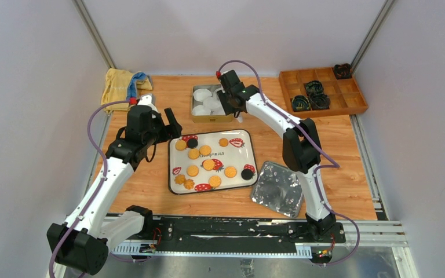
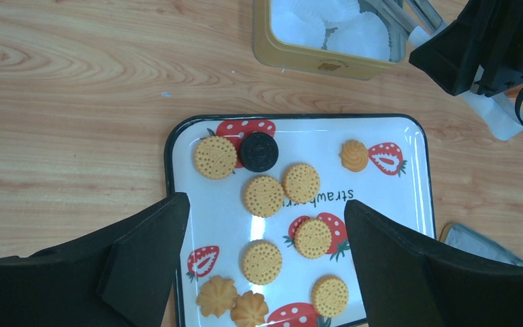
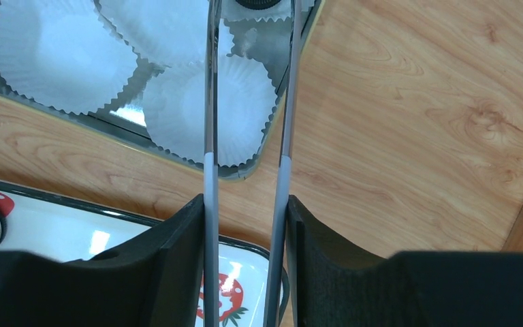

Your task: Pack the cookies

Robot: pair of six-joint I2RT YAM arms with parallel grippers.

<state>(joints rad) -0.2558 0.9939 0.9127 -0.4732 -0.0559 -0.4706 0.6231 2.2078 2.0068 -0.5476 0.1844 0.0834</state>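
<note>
Several golden cookies [image 1: 208, 164] and two black ones lie on a white strawberry-print tray [image 1: 240, 152]. My left gripper [image 1: 171, 124] hovers open and empty over the tray's left part; in the left wrist view it [image 2: 265, 208] straddles round cookies [image 2: 262, 261] and flower-shaped ones. My right gripper [image 1: 227, 99] is partly open, holding metal tongs [image 3: 210, 102] that reach over a gold tin [image 1: 211, 117] of white paper cups [image 3: 177, 116]. A dark round thing, seemingly a black cookie [image 3: 259, 3], shows at the tong tips, mostly cut off.
A silver tin lid [image 1: 276, 188] lies right of the tray. A wooden compartment box [image 1: 324, 90] stands at the back right, and a yellow and blue cloth [image 1: 119, 86] at the back left. The tin [image 2: 313, 61] sits just behind the tray [image 2: 395, 197].
</note>
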